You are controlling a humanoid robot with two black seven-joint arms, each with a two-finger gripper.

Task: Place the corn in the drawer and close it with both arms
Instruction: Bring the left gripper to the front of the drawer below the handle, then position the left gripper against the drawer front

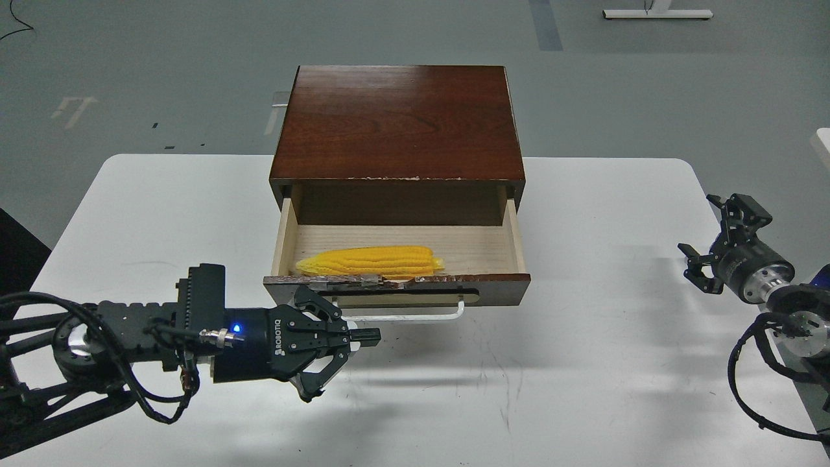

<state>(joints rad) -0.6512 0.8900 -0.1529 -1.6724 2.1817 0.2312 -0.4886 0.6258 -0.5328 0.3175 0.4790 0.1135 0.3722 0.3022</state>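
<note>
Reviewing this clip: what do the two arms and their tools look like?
Both arms are black with loose black cables. The left tool is a black cylinder marked ROBOTIQ in white, with clawed black fingers, a lit blue light and a silver connector. The right tool has black clawed fingers on a black body with a silver ring.

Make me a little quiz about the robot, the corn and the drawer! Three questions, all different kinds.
1. True or false: the corn lies inside the drawer.
2. Pick one. The drawer is: A) pushed shut, B) pulled open, C) lifted off the table.
3. Fill in the blank: the hand nearest the white handle is the robot's ____ hand.

Key
1. True. The corn lies along the drawer's front edge.
2. B. You can see the pale wooden bottom.
3. Left. The left hand is just below the handle; the right hand waits open, far off to the side.
</note>
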